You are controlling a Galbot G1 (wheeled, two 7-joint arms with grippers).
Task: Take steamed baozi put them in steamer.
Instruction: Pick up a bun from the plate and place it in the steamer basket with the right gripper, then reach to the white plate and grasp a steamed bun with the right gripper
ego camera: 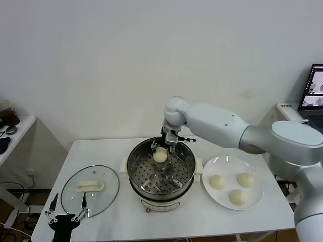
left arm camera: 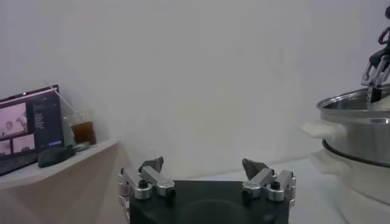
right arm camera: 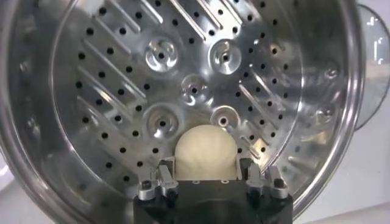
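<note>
My right gripper (ego camera: pixel 166 146) reaches down into the far side of the steamer (ego camera: pixel 160 174), a shiny steel pot with a perforated tray on a white base. It is shut on one cream-white baozi (ego camera: pixel 160 155). In the right wrist view the baozi (right arm camera: pixel 205 152) sits between the two fingers, above the perforated tray (right arm camera: pixel 183 67). Three more baozi (ego camera: pixel 217 182) (ego camera: pixel 246 179) (ego camera: pixel 237 197) lie on the white plate (ego camera: pixel 227 164) to the right of the steamer. My left gripper (ego camera: pixel 65 214) is open and empty, held well above the table's front left corner.
A round glass lid with a cream handle (ego camera: pixel 90 187) lies flat on the table left of the steamer. The steamer's rim and white handle also show in the left wrist view (left arm camera: pixel 359 122). A laptop (ego camera: pixel 313 96) stands at far right, and a side table (ego camera: pixel 12 128) at far left.
</note>
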